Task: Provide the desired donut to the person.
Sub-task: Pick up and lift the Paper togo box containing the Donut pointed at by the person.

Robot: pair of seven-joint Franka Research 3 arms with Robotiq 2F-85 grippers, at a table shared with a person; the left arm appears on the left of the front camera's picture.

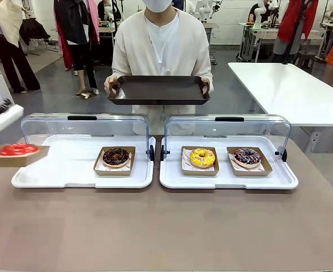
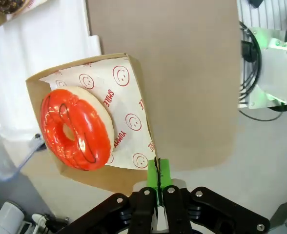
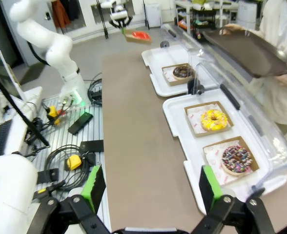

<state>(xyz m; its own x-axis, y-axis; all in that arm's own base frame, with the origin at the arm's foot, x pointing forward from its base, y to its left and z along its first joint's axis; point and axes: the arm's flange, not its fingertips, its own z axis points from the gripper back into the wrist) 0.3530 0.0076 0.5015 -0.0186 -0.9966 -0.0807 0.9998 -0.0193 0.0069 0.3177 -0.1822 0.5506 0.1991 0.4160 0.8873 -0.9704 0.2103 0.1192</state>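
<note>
A red-glazed donut (image 2: 75,129) lies on smiley-print paper in a brown cardboard tray (image 2: 133,183). My left gripper (image 2: 158,171) is shut on that tray's edge. In the front view the red donut (image 1: 17,149) hangs at the far left, above the table beside the left display case. The person (image 1: 161,42) stands at the far side and holds a dark serving tray (image 1: 158,89) level in both hands. My right gripper (image 3: 151,190) stands open over the table's right end, with nothing between its green pads.
Two white display cases (image 1: 70,178) (image 1: 229,180) with raised clear lids sit mid-table. The left one holds a chocolate donut (image 1: 116,156); the right one holds a yellow donut (image 1: 202,157) and a sprinkled donut (image 1: 247,156). Bare brown tabletop (image 1: 166,226) lies in front.
</note>
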